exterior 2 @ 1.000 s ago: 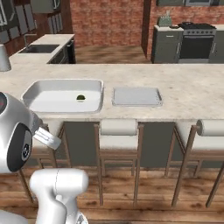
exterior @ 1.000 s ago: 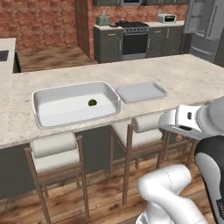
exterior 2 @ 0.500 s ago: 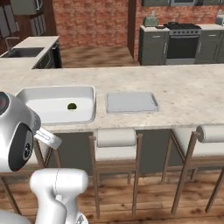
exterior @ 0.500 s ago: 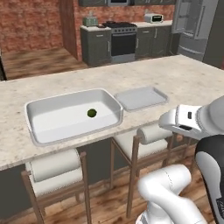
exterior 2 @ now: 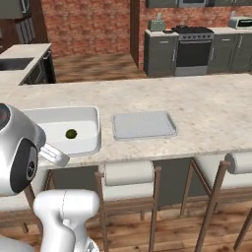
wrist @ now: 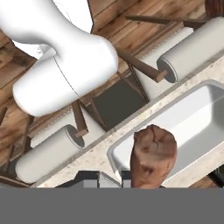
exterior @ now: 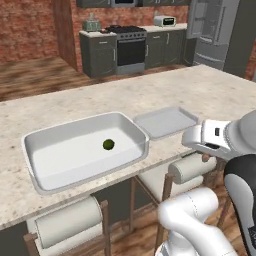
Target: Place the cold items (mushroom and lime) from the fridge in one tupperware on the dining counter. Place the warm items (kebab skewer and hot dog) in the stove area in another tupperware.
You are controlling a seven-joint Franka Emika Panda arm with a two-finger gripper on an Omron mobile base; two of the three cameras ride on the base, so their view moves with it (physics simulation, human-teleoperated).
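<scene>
Hand view: I've got the pincer clenched on the brown mushroom, hanging over the stools, short of the deep white tupperware on the desk. Lime sits inside that tupperware, toward the stove-side end of its floor. Shallow second tupperware lies just beside it, toward the stove side.

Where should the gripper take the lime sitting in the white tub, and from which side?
Grip the lime across its middle, coming straight down from above. It is small and round, so any pair of opposite sides works. It lies on the floor of the tub, apart from the raised walls, which would probably block a side approach.
</scene>
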